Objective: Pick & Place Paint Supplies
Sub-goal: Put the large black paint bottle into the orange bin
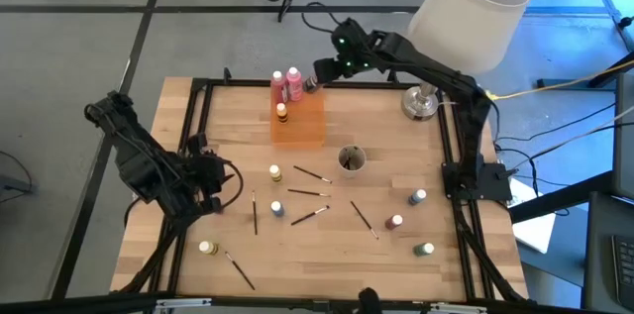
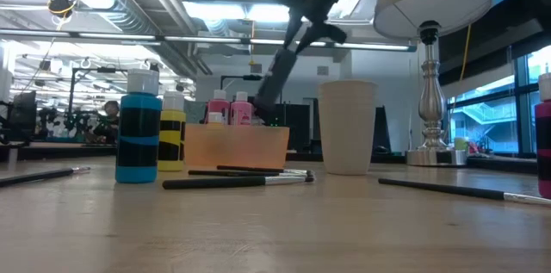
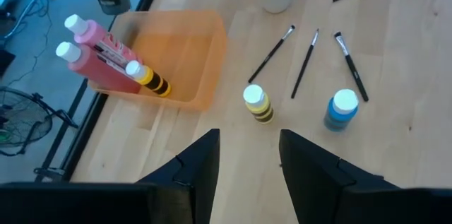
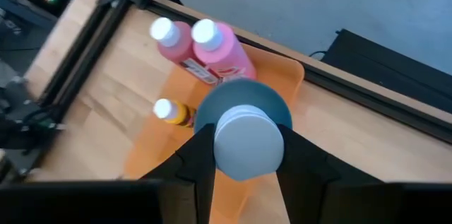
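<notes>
- Right claw (image 4: 240,155): closed on a grey bottle (image 4: 244,128) with a pale cap, one finger on either side of it; in the high view the right claw (image 1: 315,81) hangs above the far edge of the orange tray (image 1: 309,128).
- Orange tray, seen from the right wrist (image 4: 282,75): two pink bottles (image 4: 205,49) stand together at its far end, with a yellow striped bottle (image 4: 171,113) beside them. The grey bottle is above the tray, not set down.
- Left claw (image 3: 247,164): fingers apart with nothing between them, hovering over bare table (image 3: 247,143) at the left side; in the high view it sits near the table's left rail (image 1: 210,195).
- Ahead of the left claw: a yellow striped bottle (image 3: 257,104) and a blue bottle (image 3: 341,109) stand on the table, with three paintbrushes (image 3: 308,61) lying just beyond them.
- Centre of the table: a round white cup (image 1: 352,160), with brushes scattered on the near side of it (image 1: 309,193).
- Right part of the table: a blue-grey bottle (image 1: 417,197), a red bottle (image 1: 394,223) and a green bottle (image 1: 425,250) stand apart from one another.
- Near left corner: a pale-capped bottle (image 1: 206,249) with a brush (image 1: 239,272) lying beside it.
- Far right corner: a lamp (image 1: 466,7) with a white shade on a metal base.
</notes>
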Controlling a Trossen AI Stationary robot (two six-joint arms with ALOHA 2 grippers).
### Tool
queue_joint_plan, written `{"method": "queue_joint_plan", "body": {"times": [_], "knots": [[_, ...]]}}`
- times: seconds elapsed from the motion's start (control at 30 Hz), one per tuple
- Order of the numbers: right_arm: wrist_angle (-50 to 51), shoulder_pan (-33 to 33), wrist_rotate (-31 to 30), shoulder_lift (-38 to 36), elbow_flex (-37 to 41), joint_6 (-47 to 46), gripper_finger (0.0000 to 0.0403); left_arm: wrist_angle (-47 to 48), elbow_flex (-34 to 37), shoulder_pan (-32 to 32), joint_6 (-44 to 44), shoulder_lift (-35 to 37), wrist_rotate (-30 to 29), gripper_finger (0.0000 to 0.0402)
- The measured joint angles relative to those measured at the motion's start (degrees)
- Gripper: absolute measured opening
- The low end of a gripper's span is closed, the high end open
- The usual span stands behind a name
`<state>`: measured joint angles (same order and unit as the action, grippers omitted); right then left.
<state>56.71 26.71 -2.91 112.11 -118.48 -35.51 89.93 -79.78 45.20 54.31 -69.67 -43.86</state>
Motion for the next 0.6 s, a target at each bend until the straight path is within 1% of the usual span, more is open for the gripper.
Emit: {"method": "queue_joint_plan", "body": {"times": [0.1,0.3,0.43,0.6], "knots": [[-0.25,0.36,-0.34,1.3,0.0,0.29,0.0122,0.02,2.12,0.03,0.5,0.53,0.43,0.0143],[-1.38,1.62,-0.31,3.17,0.0,1.25,0.0121,0.09,5.82,0.02,5.43,4.21,1.26,0.0143],[-1.44,2.55,-0.49,4.47,0.0,1.49,0.0121,-0.05,6.91,0.02,6.48,6.06,0.68,0.0143],[-2.4,2.98,0.0,5.37,0.02,2.19,0.0122,-0.04,7.22,0.02,6.08,6.32,-0.29,0.0143]]}}
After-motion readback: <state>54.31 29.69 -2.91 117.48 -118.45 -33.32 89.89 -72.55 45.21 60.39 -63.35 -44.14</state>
